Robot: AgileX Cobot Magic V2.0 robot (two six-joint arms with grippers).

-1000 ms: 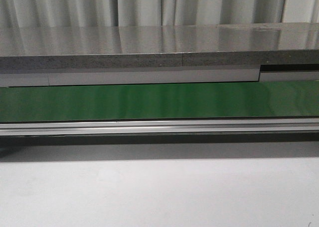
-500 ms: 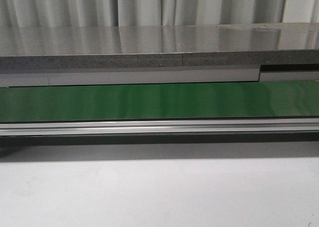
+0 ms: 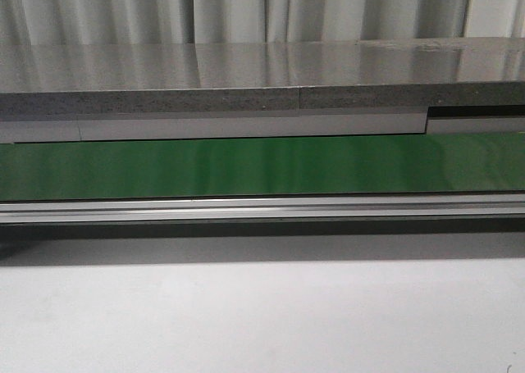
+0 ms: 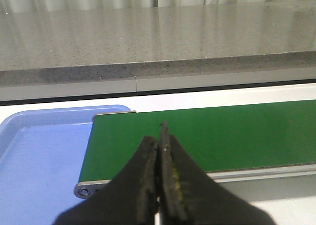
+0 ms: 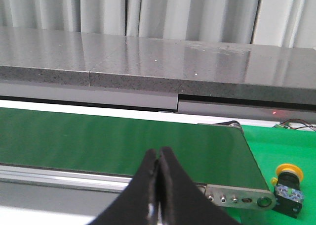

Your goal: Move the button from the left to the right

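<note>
The button (image 5: 288, 189), with its yellow head and black block marked in blue, lies on a green mat (image 5: 286, 146) just past the end of the green conveyor belt (image 5: 113, 138). My right gripper (image 5: 158, 153) is shut with nothing in it, and hangs over the belt's near rail, apart from the button. My left gripper (image 4: 160, 136) is also shut and empty, above the other end of the belt (image 4: 207, 136). The front view shows only the belt (image 3: 262, 166); neither gripper nor the button appears there.
A blue tray (image 4: 39, 156) sits at the belt's end by the left gripper, with nothing visible in it. A grey stone-like shelf (image 3: 262, 78) runs behind the belt, curtains beyond. An aluminium rail (image 3: 262, 207) edges the belt; a white table surface (image 3: 262, 316) lies in front.
</note>
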